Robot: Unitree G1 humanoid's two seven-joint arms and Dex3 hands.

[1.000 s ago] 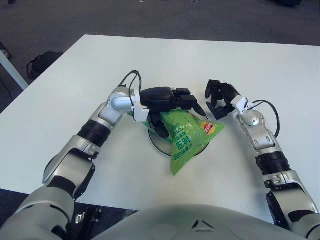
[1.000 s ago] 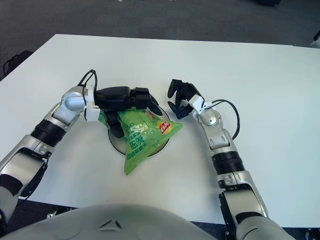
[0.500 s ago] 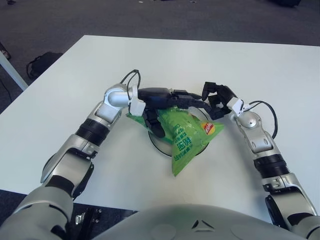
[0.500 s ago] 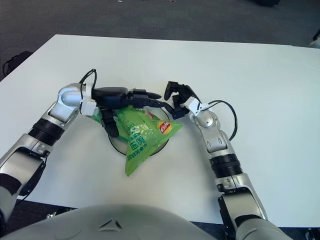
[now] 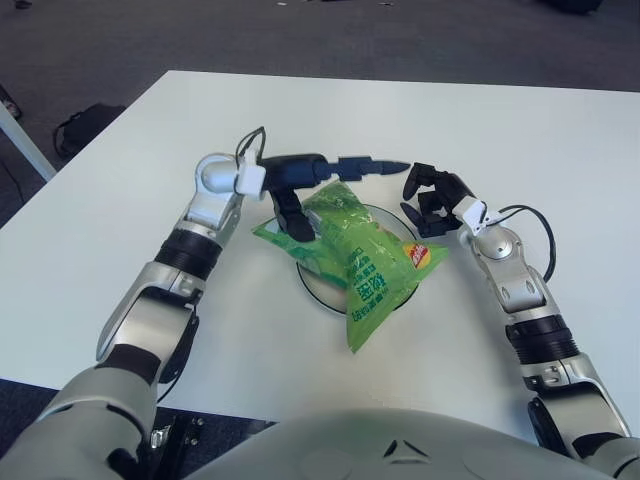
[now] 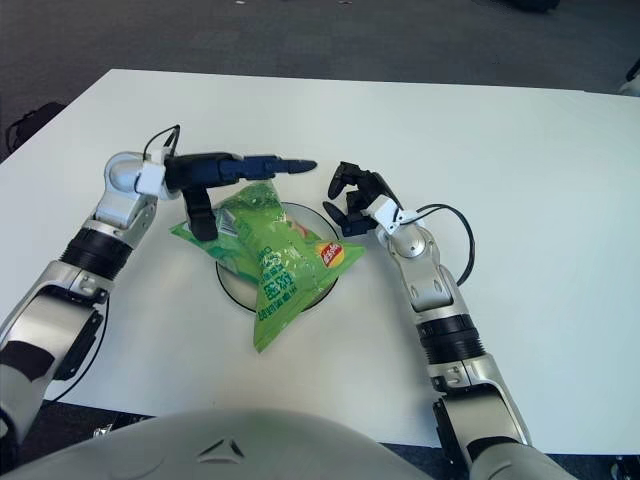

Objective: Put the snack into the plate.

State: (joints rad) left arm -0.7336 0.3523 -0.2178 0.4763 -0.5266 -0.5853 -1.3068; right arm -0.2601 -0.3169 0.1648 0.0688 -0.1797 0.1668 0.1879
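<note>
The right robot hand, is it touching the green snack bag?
Apart. In the right eye view, white table shows between the right robot hand and the snack bag.

Probably an office or lab: a white table (image 5: 120, 190) on dark grey carpet (image 5: 90, 40).

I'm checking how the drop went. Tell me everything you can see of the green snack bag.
The snack bag is a glossy green, puffed plastic pouch with dark green lettering and a small red-and-yellow logo near its right corner. It lies across the plate, covering most of it, with its lower tip and left corner hanging over onto the white table. The left hand, fingers extended, hovers at its upper edge without gripping; the right hand shows beside its right corner.
</note>
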